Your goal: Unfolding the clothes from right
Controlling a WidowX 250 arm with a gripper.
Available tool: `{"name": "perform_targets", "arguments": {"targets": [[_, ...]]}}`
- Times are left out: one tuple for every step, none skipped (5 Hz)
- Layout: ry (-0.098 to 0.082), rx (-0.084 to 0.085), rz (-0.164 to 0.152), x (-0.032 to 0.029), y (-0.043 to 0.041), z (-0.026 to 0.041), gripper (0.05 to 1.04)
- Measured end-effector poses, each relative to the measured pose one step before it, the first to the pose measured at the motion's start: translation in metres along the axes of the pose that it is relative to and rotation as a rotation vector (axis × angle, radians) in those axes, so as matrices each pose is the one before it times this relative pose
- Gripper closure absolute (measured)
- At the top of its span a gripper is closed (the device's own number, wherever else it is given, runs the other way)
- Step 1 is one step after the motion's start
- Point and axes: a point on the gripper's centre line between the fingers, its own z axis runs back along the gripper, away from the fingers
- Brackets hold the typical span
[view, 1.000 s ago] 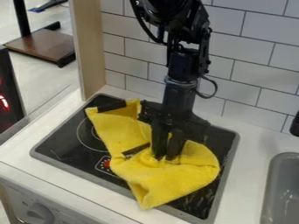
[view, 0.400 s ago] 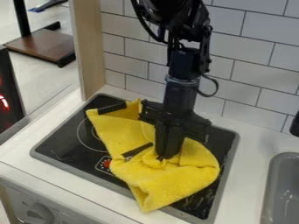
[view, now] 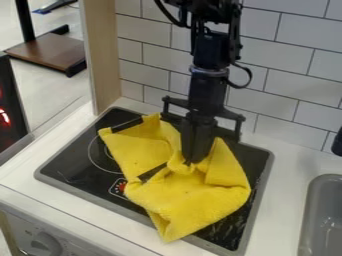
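For unfolding, the yellow cloth (view: 194, 200) is being pinched between the clamped jaws; gentle spreading outward from beneath them is next being called for.

You see a pale wood panel (view: 102, 60) standing upright on the white counter (view: 280, 162). Right of the panel, you have a wall (view: 287, 65) of white rectangular tiles with dark joints. Left of it, you can see light flooring (view: 50, 95), a brown board (view: 48, 52) on a black frame, and, farther left, a dark object (view: 12, 130) glowing red.
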Motion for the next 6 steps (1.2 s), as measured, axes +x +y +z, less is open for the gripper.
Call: {"name": "perform_targets", "arguments": {"targets": [[-0.0399,-0.0243,0.0105,0.01157,-0.00212,0.01680,1.029],[-0.0837,-0.0144,-0.0015,0.02015,-0.00435,0.02000,1.029],[-0.0148,-0.0058,-0.0054,0.01706,-0.00261,-0.00745,1.030],[-0.0138,0.0007,-0.0278,0.01533,-0.00513,-0.01120,1.030],[-0.0286,0.0307,-0.0268,0.00708,0.00273,-0.00835,1.007],[-0.0130,0.0166,-0.0334,-0.00282,-0.00043,-0.01067,0.847]]}}
